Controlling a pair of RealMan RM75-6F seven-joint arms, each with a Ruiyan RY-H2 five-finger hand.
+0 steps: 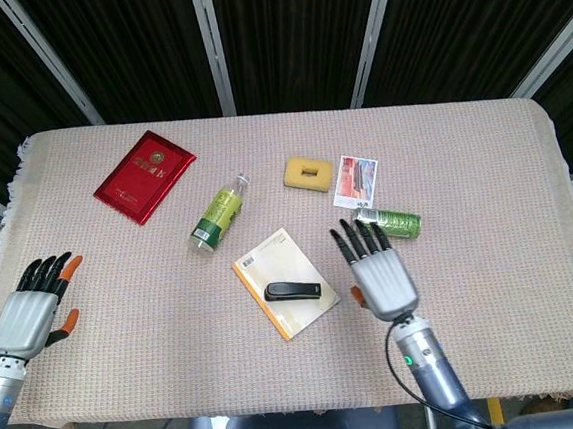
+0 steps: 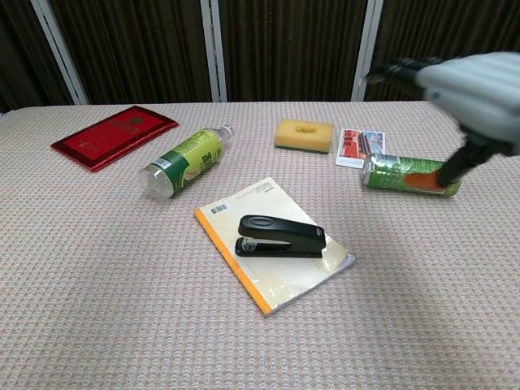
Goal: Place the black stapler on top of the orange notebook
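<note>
Head view: one stapler (image 1: 293, 291), one notebook (image 1: 284, 282).

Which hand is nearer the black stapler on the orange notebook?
Right. The right hand hovers open just beside the black stapler; the left hand sits far off at the table's edge.

Stapler (image 2: 280, 236) on notebook (image 2: 284, 272); bottle (image 2: 180, 162) behind-left, can (image 2: 404, 175) behind-right.
</note>
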